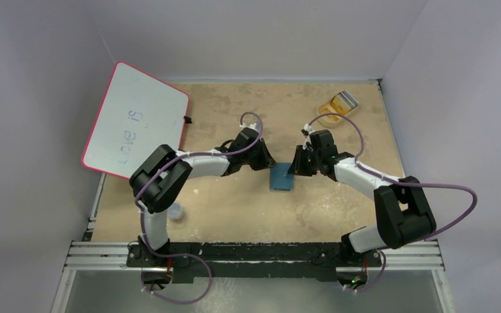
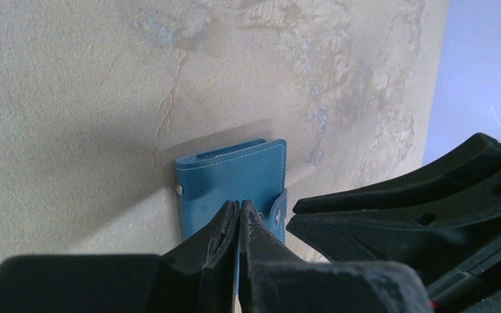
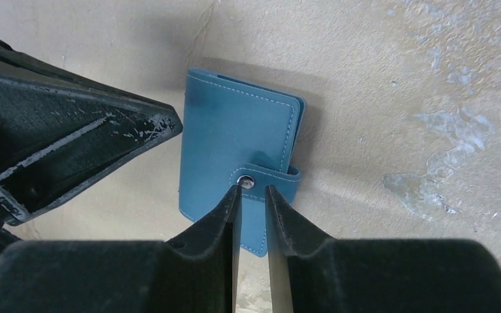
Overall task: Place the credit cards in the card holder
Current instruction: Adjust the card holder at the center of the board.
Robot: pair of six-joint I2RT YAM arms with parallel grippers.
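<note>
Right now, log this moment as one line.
card holder: closed | left gripper: shut | right gripper: narrowly open over snap

A robotics lab cell — blank grey walls (image 1: pixel 32 78), worn plywood tabletop (image 1: pixel 235 208), aluminium mounting rail (image 1: pixel 98 255)

I work in a plain booth: pale lavender-grey walls (image 1: pixel 32 98) on three sides, evenly lit. The table (image 1: pixel 235 215) is tan, its top worn and blotched with whitish-grey patches, and an aluminium rail (image 1: pixel 98 254) runs along the near edge.
</note>
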